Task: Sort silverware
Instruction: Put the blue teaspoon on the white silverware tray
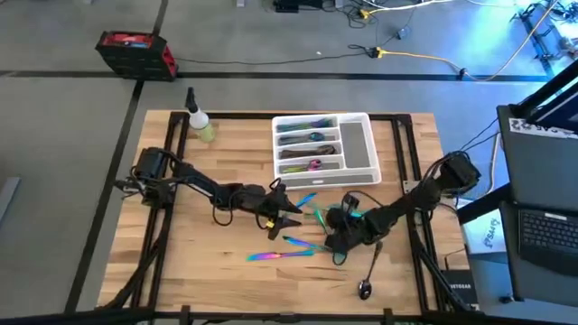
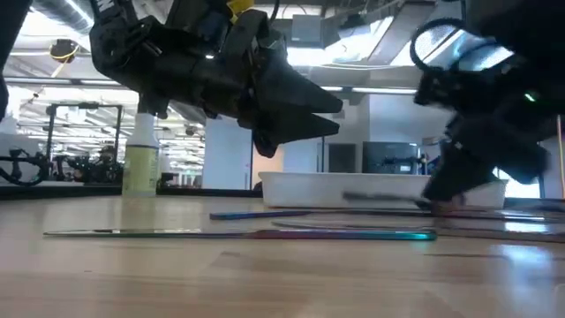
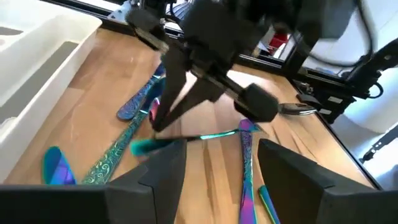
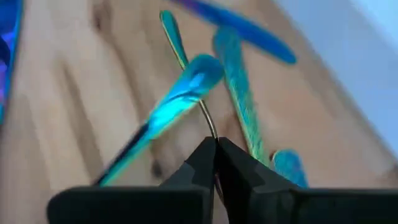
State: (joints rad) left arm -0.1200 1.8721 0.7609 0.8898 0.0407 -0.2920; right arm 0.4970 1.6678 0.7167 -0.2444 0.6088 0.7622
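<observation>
The wooden table [image 1: 181, 244] carries everything, and the white tray [image 1: 359, 144] stands at its far side, well beyond both claws, with several pieces of silverware already lying in its narrow slots. A small spray bottle [image 1: 200, 122] stands at the far left corner, well apart from the work.

The left arm reaches in from the left side of the table, and its left claw [image 1: 287, 215] hangs above the wood near the middle without touching it. In the left wrist view its two fingers [image 3: 163, 167] are spread wide with nothing between them. Just under and ahead of this claw lie loose pieces: a teal-handled piece [image 3: 115, 152] with a swirl pattern, a blue one [image 3: 140, 99] beside it, and a purple-pink handle [image 3: 245, 168] running between the fingers' line. A long rainbow knife [image 1: 280, 255] lies on the near side of the left claw, a little apart from it.

The right arm comes from the right side, and the right claw [image 1: 336, 236] is down at the table among the scattered pieces. In the right wrist view its tips [image 4: 216, 149] are pressed together on a thin gold-edged handle [image 4: 186, 68], pinching it. A bright teal spoon [image 4: 180, 96] crosses that handle just ahead of the tips, and another teal handle [image 4: 239, 93] lies beside it.

A darker spoon [image 1: 366, 287] rests alone on the near side of the right claw.
</observation>
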